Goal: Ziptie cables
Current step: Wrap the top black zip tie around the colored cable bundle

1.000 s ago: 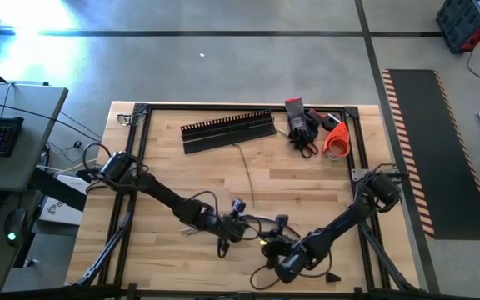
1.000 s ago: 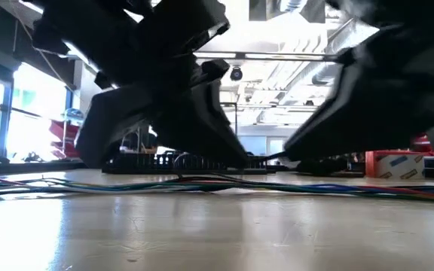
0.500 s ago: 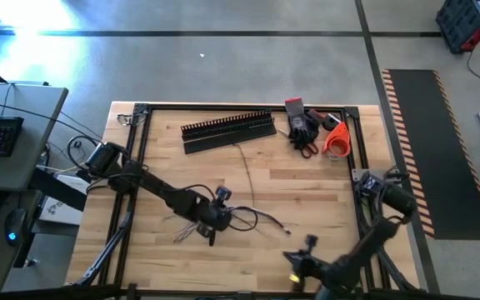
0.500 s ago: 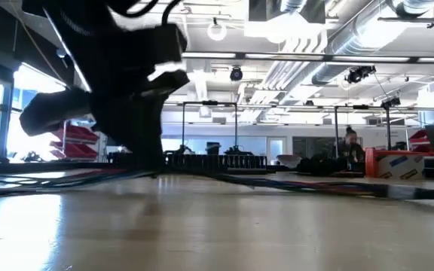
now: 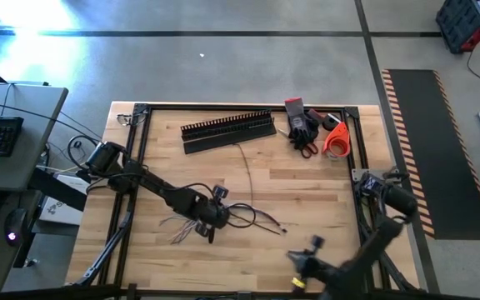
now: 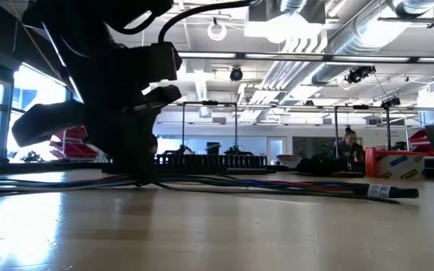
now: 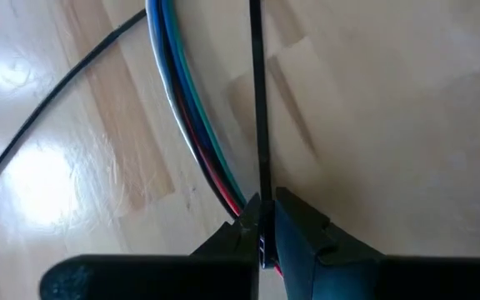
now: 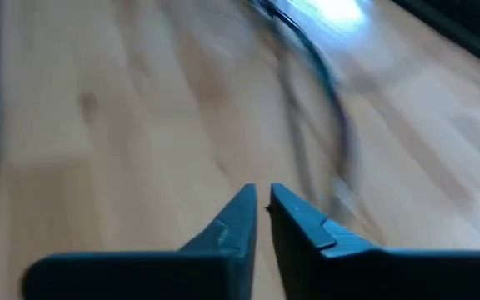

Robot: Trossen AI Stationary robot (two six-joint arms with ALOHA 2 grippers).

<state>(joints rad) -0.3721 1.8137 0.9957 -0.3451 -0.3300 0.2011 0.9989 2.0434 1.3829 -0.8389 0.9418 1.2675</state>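
Note:
The cables (image 5: 248, 218) are a loose bundle of thin coloured wires lying flat on the wooden table, fanned out at their left end (image 5: 177, 232). In the low view the cables (image 6: 277, 184) run across the table to a labelled end (image 6: 390, 192). My left gripper (image 5: 209, 221) is low over the bundle's middle, shut on a thin black strap (image 7: 257, 100) that runs beside the blue, teal, white and red wires (image 7: 182, 100). My right gripper (image 5: 298, 258) is shut and empty near the table's near edge, clear of the cables; it shows in its wrist view (image 8: 261, 196). My left gripper pinches the thin black strap (image 7: 260, 218) between its two fingertips (image 7: 294, 218), and the strap runs straight on ahead of the fingers, along them. The fingers come from above, pointing down (image 6: 143, 179). The strap and the wires beside it lie on the table.
A black slotted duct (image 5: 227, 126) and a flat black strip (image 5: 227, 142) lie at the far edge. Black gloves (image 5: 302, 125), red-handled snips (image 5: 307, 149) and an orange tape roll (image 5: 336, 140) lie at the far right. A thin loose strand (image 5: 247, 171) lies mid-table.
My right gripper has drawn back from the bundle toward the table's near edge and right. My left gripper has gone a little toward the table's left edge, staying low over the cables. The cables now lie stretched out across the table instead of under both grippers.

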